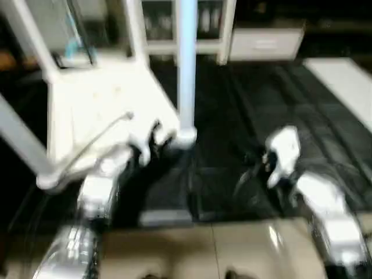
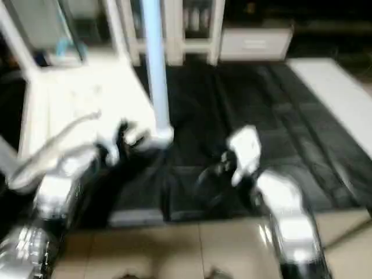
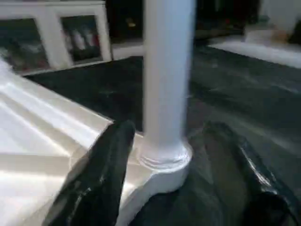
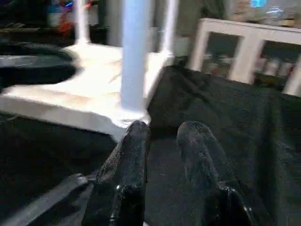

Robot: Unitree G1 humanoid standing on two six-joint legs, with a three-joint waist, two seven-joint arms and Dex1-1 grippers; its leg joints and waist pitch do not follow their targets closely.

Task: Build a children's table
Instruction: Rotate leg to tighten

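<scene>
Black left hand (image 3: 162, 188) open, straddling leg (image 3: 167, 75) base.

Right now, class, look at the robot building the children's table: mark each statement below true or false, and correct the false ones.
1. The tabletop lies upside down on the black mat. True.
2. A leg stands upright in a corner socket. True.
3. The right gripper holds a leg. False: it holds nothing, its fingers hang over the mat.
4. The left gripper is open beside the socket's base. True.
5. No legs are fitted yet. False: several already stand in the tabletop.
</scene>
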